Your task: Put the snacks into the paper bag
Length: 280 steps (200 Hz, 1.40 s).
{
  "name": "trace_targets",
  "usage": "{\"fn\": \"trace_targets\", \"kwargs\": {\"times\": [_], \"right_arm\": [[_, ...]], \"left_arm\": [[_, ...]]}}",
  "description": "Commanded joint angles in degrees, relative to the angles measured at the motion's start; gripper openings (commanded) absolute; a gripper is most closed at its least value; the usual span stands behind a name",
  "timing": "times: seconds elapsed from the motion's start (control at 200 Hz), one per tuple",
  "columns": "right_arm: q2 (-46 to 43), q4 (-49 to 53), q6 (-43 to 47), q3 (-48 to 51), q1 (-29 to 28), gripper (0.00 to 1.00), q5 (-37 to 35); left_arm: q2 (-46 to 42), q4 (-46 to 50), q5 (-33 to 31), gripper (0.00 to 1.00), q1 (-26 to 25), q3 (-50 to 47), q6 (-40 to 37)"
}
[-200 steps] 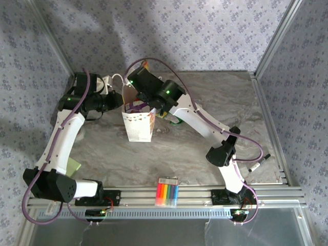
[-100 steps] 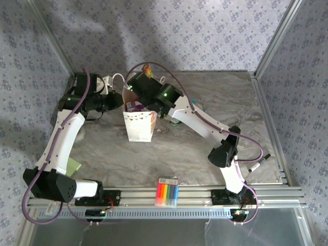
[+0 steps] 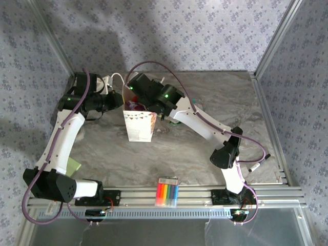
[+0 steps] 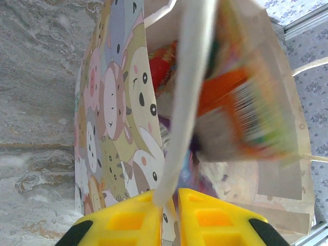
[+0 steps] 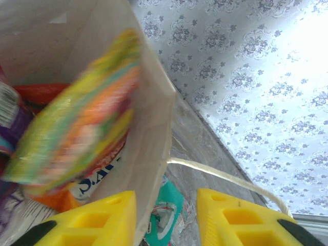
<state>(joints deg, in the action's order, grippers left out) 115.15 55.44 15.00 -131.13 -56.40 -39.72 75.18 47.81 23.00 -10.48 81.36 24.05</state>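
The paper bag [image 3: 138,126] stands open at the back left of the table. My left gripper [image 4: 169,205] is shut on a white strip at the bag's top edge, beside the cartoon side [image 4: 118,118]. My right gripper [image 5: 166,215] hangs open over the bag's mouth, astride its wall [image 5: 148,154]. A blurred orange snack packet [image 5: 77,128] is loose inside the bag, on top of a red packet [image 5: 41,92] and a purple one [image 5: 13,125]. A teal packet [image 5: 165,207] lies on the table outside the bag, below my right gripper.
A rainbow-striped marker pack [image 3: 167,192] lies at the near edge between the arm bases. A green note [image 3: 75,166] sits by the left arm and a pen [image 3: 254,167] at the right. A loose cord handle [image 5: 225,178] arcs beside the bag. Walls close in left, right and behind.
My right gripper has opened and let go of the orange packet, which has dropped from above the rim into the bag. The left gripper has kept its hold.
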Motion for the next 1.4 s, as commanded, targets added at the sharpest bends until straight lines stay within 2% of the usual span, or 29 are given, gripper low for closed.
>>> {"fn": "trace_targets", "kwargs": {"times": [0.0, 0.74, 1.079, 1.394], "right_arm": [[-1.68, 1.35, -1.67, 0.17, -0.11, 0.35, 0.62], [-5.42, 2.0, -6.55, 1.21, 0.01, 0.35, 0.58], [-10.83, 0.27, -9.37, 6.2, 0.36, 0.36, 2.0], [-18.32, -2.54, -14.4, 14.3, 1.5, 0.36, 7.88]], "left_arm": [[-0.12, -0.18, 1.1, 0.16, 0.29, 1.34, 0.56], [-0.29, 0.59, -0.45, 0.16, 0.37, 1.32, 0.56], [-0.84, 1.22, -1.03, 0.16, 0.37, 1.23, 0.64], [-1.59, 2.04, -1.89, 0.16, 0.37, 1.16, 0.56]]}}
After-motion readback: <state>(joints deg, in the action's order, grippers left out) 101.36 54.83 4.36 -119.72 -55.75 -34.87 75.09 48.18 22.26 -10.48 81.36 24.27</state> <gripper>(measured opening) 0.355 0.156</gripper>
